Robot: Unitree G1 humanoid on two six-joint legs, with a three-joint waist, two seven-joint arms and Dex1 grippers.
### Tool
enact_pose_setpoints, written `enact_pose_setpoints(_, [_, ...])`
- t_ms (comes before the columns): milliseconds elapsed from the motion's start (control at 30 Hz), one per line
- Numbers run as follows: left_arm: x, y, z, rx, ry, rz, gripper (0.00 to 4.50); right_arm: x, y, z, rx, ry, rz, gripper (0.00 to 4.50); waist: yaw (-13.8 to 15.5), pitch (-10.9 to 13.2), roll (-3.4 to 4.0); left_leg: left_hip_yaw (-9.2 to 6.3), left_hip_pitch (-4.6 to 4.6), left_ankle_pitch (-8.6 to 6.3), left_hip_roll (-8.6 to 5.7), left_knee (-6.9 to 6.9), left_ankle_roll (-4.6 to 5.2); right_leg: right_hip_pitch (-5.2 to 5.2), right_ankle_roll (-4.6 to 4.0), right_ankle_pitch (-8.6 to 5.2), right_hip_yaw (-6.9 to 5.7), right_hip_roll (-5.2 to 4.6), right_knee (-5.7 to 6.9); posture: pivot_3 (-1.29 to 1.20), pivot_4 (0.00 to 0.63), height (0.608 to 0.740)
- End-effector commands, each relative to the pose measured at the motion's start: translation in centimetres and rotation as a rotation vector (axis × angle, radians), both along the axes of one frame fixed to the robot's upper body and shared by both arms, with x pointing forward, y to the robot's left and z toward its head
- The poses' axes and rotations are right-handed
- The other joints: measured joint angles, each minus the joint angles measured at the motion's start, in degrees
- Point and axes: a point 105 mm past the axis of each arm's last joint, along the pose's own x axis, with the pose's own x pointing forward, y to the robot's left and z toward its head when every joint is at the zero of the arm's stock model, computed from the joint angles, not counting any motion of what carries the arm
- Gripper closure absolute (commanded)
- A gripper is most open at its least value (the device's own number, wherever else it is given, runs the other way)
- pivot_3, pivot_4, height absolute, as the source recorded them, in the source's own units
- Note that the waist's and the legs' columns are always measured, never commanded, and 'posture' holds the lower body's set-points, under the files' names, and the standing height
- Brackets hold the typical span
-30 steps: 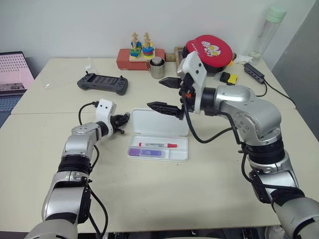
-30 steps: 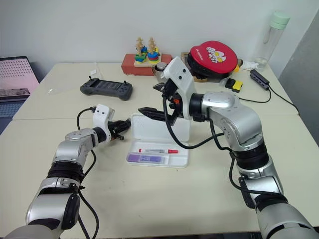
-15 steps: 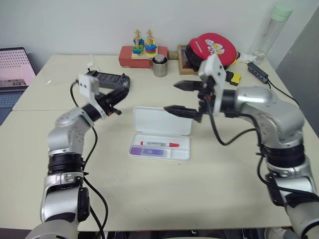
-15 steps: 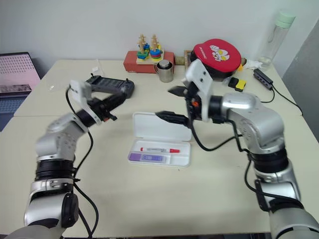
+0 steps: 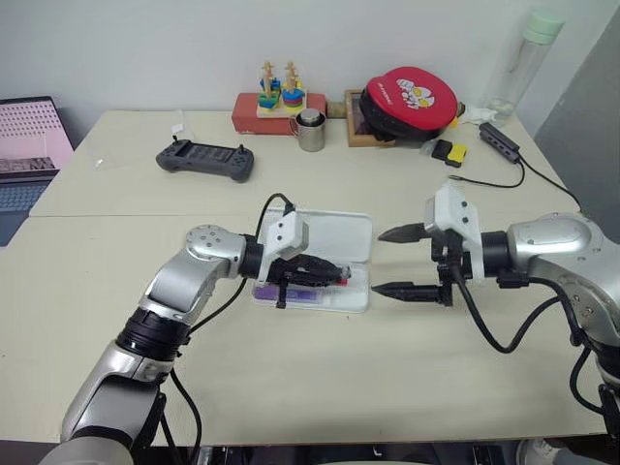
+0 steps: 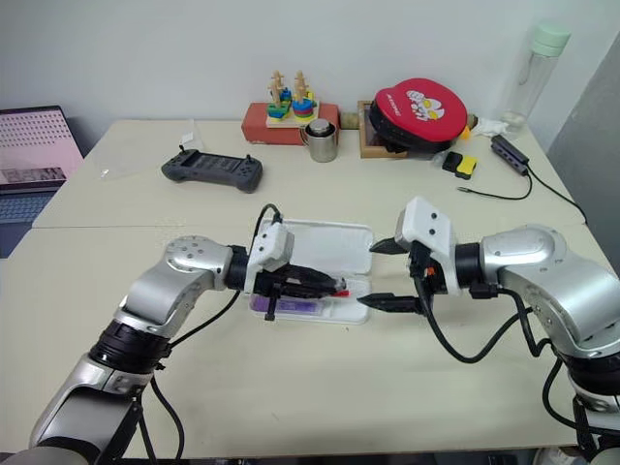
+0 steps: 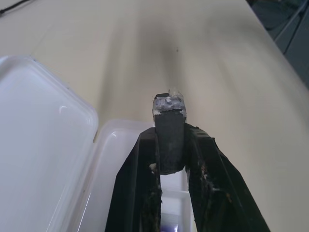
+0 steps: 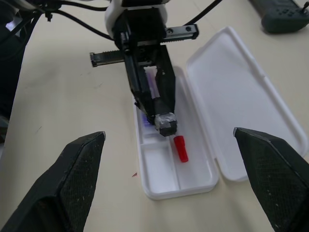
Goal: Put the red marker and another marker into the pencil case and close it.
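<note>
Pencil case (image 5: pixel 341 235) lies open on the table, red marker (image 8: pixel 179 148) and purple highlighter (image 6: pixel 295 306) in its tray — putting in one more marker and closing remain; left gripper (image 5: pixel 334 272), fingers closed on that dark marker, over the tray — right gripper (image 5: pixel 399 262) spread wide just beside.

Across my table (image 5: pixel 291 387), the far edge carries the clutter. A dark grey game controller (image 5: pixel 204 160) lies well to my left, alone on the bare top. Behind it, near the wall, a red box (image 5: pixel 254 113) holds two wooden ring-stacking toys (image 5: pixel 276 85), and a small metal mug (image 5: pixel 310 132) stands just beside that box. Next comes a round red pouch with a cartoon face (image 5: pixel 409 94), resting on a brown tray. Further right I see a small yellow-and-black object (image 5: pixel 448 151), a dark power strip (image 5: pixel 494 141) with its cable, and a tall clear bottle with a pale green cap (image 5: pixel 521 60). A laptop (image 5: pixel 29 145) sits off my left edge.
</note>
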Motion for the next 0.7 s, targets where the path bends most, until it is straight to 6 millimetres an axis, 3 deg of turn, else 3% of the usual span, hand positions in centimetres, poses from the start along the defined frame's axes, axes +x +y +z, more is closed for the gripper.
enact_pose_setpoints(33, [0.0, -0.9, -0.6, 0.044, -0.024, -0.038, 4.09, -0.8, 0.5, 0.2, -0.005, -0.024, 0.012, 0.00, -0.01, 0.01, -0.01, 0.02, -0.02, 0.00, 0.00, 0.00, 0.00, -0.03, 0.00, 0.00, 0.00, 0.00, -0.01, 0.00, 0.150, 0.740])
enact_pose_setpoints(400, [-0.4, -1.4, -1.8, 0.071, -0.003, -0.043, 4.09, -0.8, 0.9, 0.0, 0.014, -0.019, -0.013, 0.00, 0.02, 0.01, -0.02, 0.01, -0.01, 0.00, 0.00, 0.01, 0.00, -0.01, 0.00, 0.00, -0.02, 0.00, 0.01, 0.00, 0.150, 0.740])
enact_pose_setpoints(467, [-0.2, -1.5, -1.8, 0.070, -0.011, -0.039, 3.40, -0.8, 0.9, 0.0, 0.016, -0.018, -0.015, 0.00, 0.03, 0.02, -0.02, 0.00, -0.01, 0.00, 0.00, 0.01, 0.00, -0.01, 0.00, 0.00, -0.02, 0.00, 0.01, 0.00, 0.150, 0.740])
enact_pose_setpoints(700, [0.4, -1.7, -1.0, 0.028, -0.032, -0.016, 1.97, -0.7, 0.9, 0.1, 0.026, -0.017, -0.019, 0.00, 0.06, 0.01, -0.02, 0.00, -0.01, 0.00, 0.00, 0.02, 0.00, -0.01, 0.00, 0.00, -0.02, 0.00, 0.00, 0.00, 0.150, 0.740])
